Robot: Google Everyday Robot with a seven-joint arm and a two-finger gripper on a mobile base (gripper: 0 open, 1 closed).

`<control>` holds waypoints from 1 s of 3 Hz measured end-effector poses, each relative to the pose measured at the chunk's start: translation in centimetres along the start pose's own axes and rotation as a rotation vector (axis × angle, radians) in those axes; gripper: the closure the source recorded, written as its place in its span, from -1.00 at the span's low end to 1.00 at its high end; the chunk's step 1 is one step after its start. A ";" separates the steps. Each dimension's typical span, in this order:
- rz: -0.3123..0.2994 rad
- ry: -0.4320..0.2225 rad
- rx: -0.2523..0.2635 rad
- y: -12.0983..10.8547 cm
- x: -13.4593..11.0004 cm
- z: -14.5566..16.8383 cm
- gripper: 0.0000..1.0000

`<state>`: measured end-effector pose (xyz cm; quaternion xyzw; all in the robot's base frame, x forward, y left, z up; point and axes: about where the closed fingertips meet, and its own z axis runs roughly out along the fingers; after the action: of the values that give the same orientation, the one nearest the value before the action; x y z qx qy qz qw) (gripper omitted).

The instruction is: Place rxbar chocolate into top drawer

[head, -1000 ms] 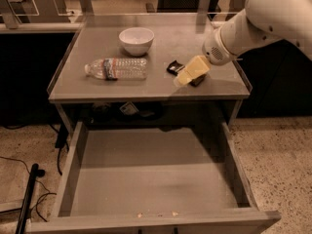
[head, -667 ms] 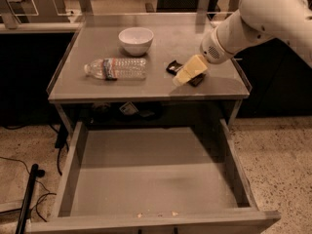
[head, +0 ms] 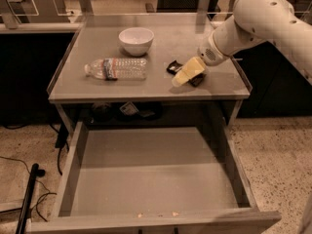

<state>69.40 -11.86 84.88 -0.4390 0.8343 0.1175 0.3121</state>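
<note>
The rxbar chocolate [head: 172, 67], a small flat black bar, lies on the grey table [head: 195, 38] near its front right. My gripper [head: 187, 72], with pale yellow tips, is right over the bar and covers its middle, so black ends show on both sides. Whether it touches the bar I cannot tell. The top drawer [head: 156, 179] is pulled fully out below the table's front edge, and its flat grey bottom is bare.
A clear plastic water bottle [head: 117, 68] lies on its side at the table's left front. A white bowl [head: 136, 39] stands behind it. Dark items sit on a shelf [head: 129, 109] under the tabletop. A black pole and cables [head: 28, 199] lie on the floor at left.
My gripper and arm have shifted slightly to the left over the bar. The bar, bottle, bowl and drawer have not moved.
</note>
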 end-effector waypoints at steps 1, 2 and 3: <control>0.031 0.035 -0.028 0.2 1.1 2.4 -1.00; 0.031 0.035 -0.028 0.2 1.1 2.4 -1.00; 0.031 0.035 -0.028 0.2 1.2 2.4 -0.33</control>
<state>69.78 -11.38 82.27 -0.4322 0.8446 0.1264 0.2895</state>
